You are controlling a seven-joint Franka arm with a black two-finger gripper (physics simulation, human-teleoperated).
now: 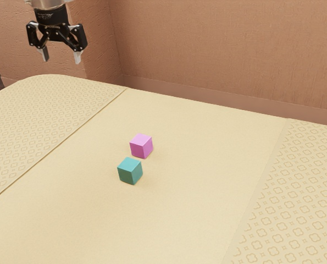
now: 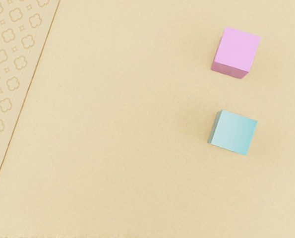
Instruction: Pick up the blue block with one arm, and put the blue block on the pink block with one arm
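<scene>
Black two-finger gripper point(image 1: 61, 56): fingers spread, empty, hung high. Small teal-blue cube point(image 1: 130, 170) lay on the tan tabletop point(image 1: 207, 192), well below and apart from it, just beside the small pink cube point(image 1: 141, 146). Judged unstarted: grasp, lift and stacking were all left.

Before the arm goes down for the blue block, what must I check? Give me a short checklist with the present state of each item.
1. Gripper open and empty: ok.
2. Blue block lying flat on the table, nothing on it: ok.
3. Blue block apart from the pink block: ok.
4. Pink block's top free: ok.
5. Gripper above the blue block: not ok; it hangs high, far toward the exterior view's left.
6. Gap between the blocks wide enough for a finger: ok.
</scene>
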